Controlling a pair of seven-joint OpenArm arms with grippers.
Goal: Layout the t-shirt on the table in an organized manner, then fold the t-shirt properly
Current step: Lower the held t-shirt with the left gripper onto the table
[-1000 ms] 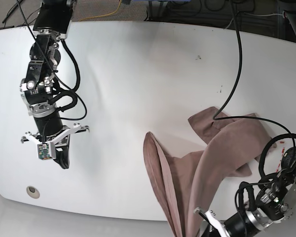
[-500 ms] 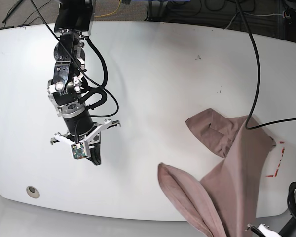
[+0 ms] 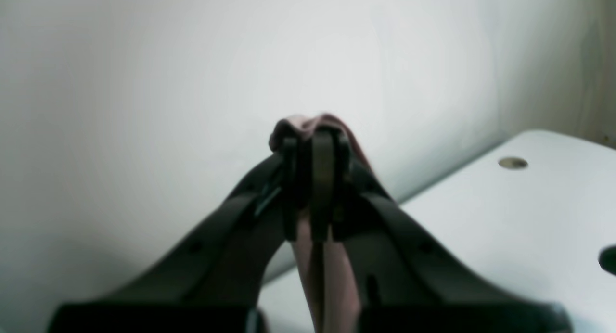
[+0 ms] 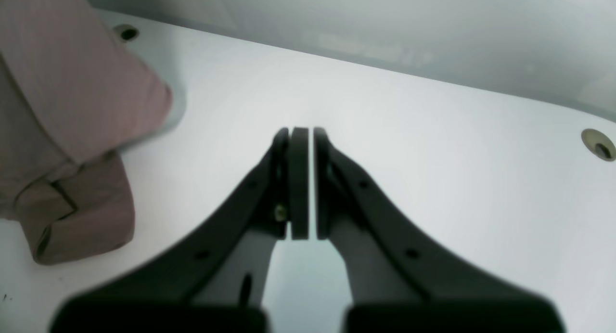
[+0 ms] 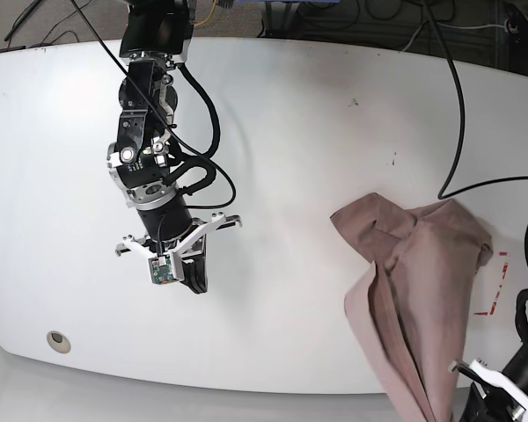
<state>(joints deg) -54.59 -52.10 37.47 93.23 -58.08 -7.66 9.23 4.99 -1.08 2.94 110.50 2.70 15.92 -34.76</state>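
- The left gripper (image 3: 315, 179) was clamped on a bunch of the t-shirt (image 5: 422, 281), lifted off the desk's (image 5: 290, 132) near edge.
- The right gripper (image 4: 302, 179) was held closed, empty, above the desk.

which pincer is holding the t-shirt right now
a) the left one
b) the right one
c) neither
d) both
a: in the left wrist view the left pincer is shut on a pinch of the t-shirt, while the right pincer is shut with nothing in it, above the bare table.
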